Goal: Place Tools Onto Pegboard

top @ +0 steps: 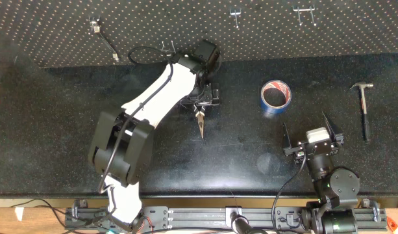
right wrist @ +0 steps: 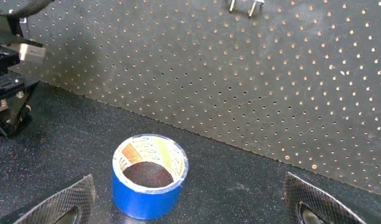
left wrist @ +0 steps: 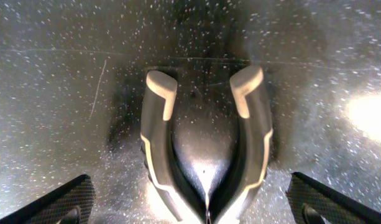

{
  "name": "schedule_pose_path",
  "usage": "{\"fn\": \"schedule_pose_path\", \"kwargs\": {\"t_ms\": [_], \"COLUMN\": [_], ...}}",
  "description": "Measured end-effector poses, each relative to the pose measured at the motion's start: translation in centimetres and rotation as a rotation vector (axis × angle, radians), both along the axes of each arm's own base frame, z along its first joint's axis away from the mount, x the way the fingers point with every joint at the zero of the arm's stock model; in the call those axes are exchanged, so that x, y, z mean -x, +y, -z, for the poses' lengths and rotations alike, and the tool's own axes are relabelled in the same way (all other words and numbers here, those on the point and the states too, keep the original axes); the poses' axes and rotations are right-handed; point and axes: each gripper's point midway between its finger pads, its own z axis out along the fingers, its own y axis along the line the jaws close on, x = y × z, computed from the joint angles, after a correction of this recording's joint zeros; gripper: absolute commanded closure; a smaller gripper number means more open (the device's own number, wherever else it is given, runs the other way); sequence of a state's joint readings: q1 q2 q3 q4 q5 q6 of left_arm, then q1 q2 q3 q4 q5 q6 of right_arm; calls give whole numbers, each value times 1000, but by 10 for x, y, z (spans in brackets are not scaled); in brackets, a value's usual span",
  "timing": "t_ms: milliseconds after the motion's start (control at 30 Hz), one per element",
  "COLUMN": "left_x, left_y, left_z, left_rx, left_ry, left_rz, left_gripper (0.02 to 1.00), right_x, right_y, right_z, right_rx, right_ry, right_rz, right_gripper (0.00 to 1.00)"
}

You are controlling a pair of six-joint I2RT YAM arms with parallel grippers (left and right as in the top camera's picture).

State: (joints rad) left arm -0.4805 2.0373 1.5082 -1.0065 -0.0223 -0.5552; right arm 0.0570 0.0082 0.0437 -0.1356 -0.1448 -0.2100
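A pair of pliers [left wrist: 206,149] with dark and cream handles lies flat on the black worktop, handles spread and pointing toward the pegboard [top: 250,29]. In the top view the pliers' nose [top: 200,125] points toward the front edge. My left gripper [top: 205,99] hangs just over the handles and stands open, one finger [left wrist: 69,202] on each side of them and neither touching. Further right, my right gripper [top: 307,127] is open near the front, with nothing between its fingers. It faces a blue tape roll [right wrist: 150,174].
A hammer [top: 363,110] lies at the far right and the tape roll [top: 275,95] at centre right. The pegboard carries bare hooks [top: 236,14], [top: 304,14] and a slim metal tool [top: 104,39] hung at the left. The left arm's gripper [right wrist: 10,74] shows beside the tape.
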Motion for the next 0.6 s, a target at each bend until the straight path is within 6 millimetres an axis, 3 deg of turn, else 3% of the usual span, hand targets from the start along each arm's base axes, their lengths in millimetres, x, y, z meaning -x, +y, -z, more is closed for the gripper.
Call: {"fn": "schedule_pose_path", "kwargs": {"t_ms": [600], "left_x": [-7], "left_y": [-3], "left_z": [10], "left_rx": [8], "left_ry": [-13], "left_rz": [-105], "left_gripper": [23], "right_x": [0], "right_y": [0], "right_z": [0], "right_rx": [0], "right_ry": [0], "right_rz": [0], "right_gripper": [25]}}
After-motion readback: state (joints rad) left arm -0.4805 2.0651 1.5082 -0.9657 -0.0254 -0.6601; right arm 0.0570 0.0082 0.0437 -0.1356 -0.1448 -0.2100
